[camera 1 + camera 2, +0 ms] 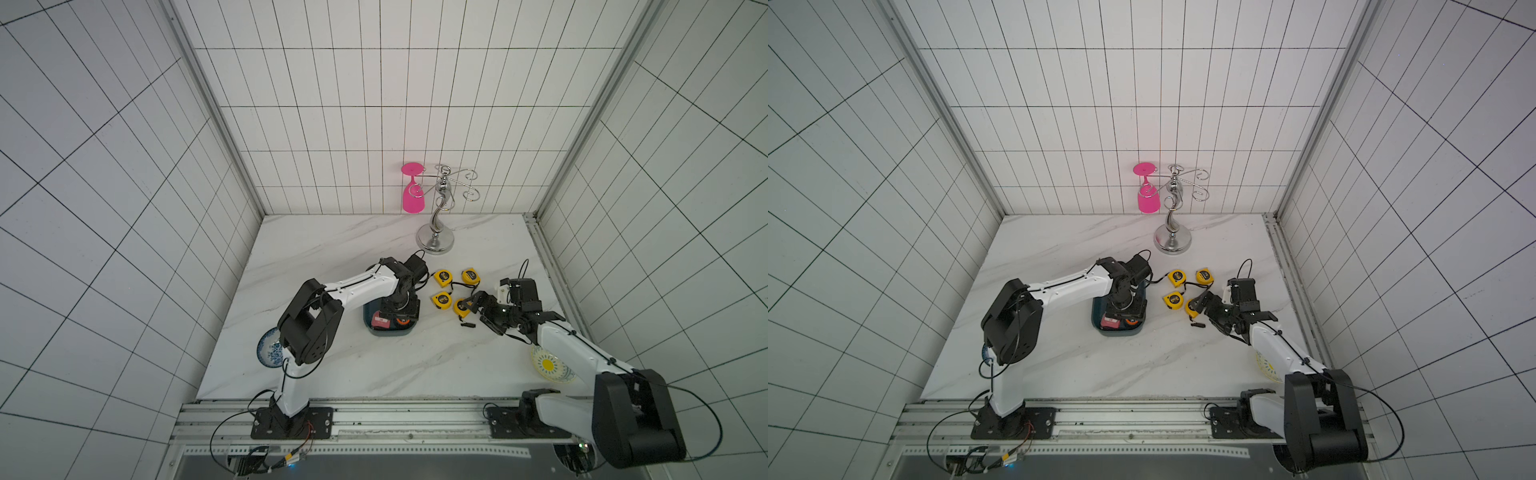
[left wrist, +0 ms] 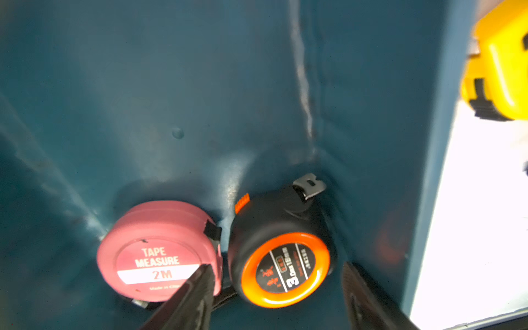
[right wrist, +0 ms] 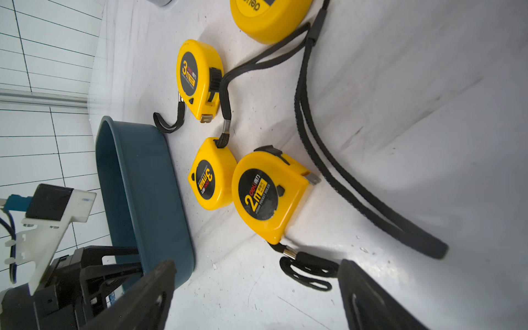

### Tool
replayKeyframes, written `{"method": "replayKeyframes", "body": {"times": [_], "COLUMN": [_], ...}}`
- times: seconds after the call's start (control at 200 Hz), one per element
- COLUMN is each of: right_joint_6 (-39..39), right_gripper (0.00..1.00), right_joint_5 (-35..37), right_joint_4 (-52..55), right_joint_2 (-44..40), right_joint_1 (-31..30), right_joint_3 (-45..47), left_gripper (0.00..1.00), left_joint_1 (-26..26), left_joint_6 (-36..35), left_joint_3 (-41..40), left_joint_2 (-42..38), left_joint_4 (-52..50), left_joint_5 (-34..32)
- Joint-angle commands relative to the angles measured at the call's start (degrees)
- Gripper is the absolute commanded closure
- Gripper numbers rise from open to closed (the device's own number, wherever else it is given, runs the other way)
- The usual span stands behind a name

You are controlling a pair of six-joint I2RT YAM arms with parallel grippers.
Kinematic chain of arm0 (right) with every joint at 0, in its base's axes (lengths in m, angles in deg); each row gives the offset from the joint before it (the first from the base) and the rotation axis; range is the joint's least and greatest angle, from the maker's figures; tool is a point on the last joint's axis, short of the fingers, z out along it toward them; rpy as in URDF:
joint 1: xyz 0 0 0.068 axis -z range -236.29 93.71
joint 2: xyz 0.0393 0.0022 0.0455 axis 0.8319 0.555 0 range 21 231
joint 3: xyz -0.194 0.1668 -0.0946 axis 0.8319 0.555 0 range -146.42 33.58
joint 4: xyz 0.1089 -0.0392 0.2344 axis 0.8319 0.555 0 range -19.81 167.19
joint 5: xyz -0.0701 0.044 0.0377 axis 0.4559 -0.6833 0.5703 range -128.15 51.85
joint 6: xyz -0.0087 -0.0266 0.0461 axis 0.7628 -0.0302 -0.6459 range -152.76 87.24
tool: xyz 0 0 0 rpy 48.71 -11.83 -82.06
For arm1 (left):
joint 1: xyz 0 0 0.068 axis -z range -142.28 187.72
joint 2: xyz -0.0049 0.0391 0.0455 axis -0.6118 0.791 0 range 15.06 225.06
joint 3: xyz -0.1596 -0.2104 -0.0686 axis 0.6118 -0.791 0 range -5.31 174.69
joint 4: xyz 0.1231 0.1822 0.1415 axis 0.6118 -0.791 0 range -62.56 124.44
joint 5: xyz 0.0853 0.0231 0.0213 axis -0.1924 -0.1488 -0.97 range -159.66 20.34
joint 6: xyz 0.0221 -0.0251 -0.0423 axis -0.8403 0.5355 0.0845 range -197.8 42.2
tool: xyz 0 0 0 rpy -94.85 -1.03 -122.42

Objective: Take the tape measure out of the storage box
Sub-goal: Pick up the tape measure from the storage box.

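White-tiled walls [image 1: 374, 104] enclose a marble-look counter [image 1: 332, 365]. In the storage box [image 2: 171, 85], the spread left tool [image 2: 277, 265] straddles a black-orange tape measure [image 2: 283, 228] beside a pink tape [image 2: 154, 228] reading "TAPE MEASURE 2M". The right tool [image 3: 257, 262] gapes near a yellow tape [image 3: 268, 194] marked "deli".

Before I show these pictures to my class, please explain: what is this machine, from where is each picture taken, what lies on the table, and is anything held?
These are two robot arms at a white table, each ending in a gripper. Two pictures look down from one camera head above; the other two come from a camera on each wrist. The left gripper reaches into the teal storage box, jaws on either side of a black and orange tape measure, beside a pink tape measure; it does not look clamped yet. The right gripper is open and empty above the table, near four yellow tape measures. A pink glass hangs on a silver rack.
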Motion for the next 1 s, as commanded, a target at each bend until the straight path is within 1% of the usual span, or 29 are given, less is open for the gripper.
{"method": "replayKeyframes", "body": {"times": [0.0,0.145,0.365,0.495,0.555,0.68,0.725,0.84,1.0], "right_joint_6": [0.54,0.42,0.28,0.18,0.11,0.11,0.11,0.12,0.02], "right_gripper": [0.08,0.07,0.08,0.07,0.07,0.07,0.07,0.07,0.07], "right_joint_5": [-0.3,-0.49,-0.58,-0.56,-0.64,-0.58,-0.39,-0.21,-0.16], "right_joint_4": [-0.86,-1.14,-1.3,-1.49,-1.53,-1.59,-1.57,-1.59,-1.5], "right_joint_2": [0.72,0.79,0.77,0.47,0.33,-0.1,-0.27,-0.72,-1.07], "right_joint_1": [0.44,0.52,0.52,0.52,0.54,0.59,0.61,0.7,0.75], "right_joint_3": [-2.96,-3.14,-2.96,-2.63,-2.52,-2.35,-2.26,-2.0,-1.82], "left_gripper": [0.31,0.36,0.46,0.48,0.47,0.35,0.33,0.32,0.32], "left_joint_1": [0.36,0.35,0.03,-0.76,-1.0,-1.05,-0.96,-0.14,0.71], "left_joint_6": [-0.38,-0.86,-1.47,-1.65,-1.82,-1.92,-1.83,-1.78,-1.92], "left_joint_3": [1.35,1.55,2.09,1.92,1.9,1.74,1.49,1.33,1.2], "left_joint_2": [1.3,1.52,2.07,1.88,1.68,1.37,1.29,0.86,0.85], "left_joint_4": [0.37,-0.04,-1.38,-1.8,-1.9,-2.09,-2.05,-1.27,0.14], "left_joint_5": [-0.59,-1.12,-3.43,-4.04,-4.36,-4.75,-4.67,-3.65,-0.56]}}
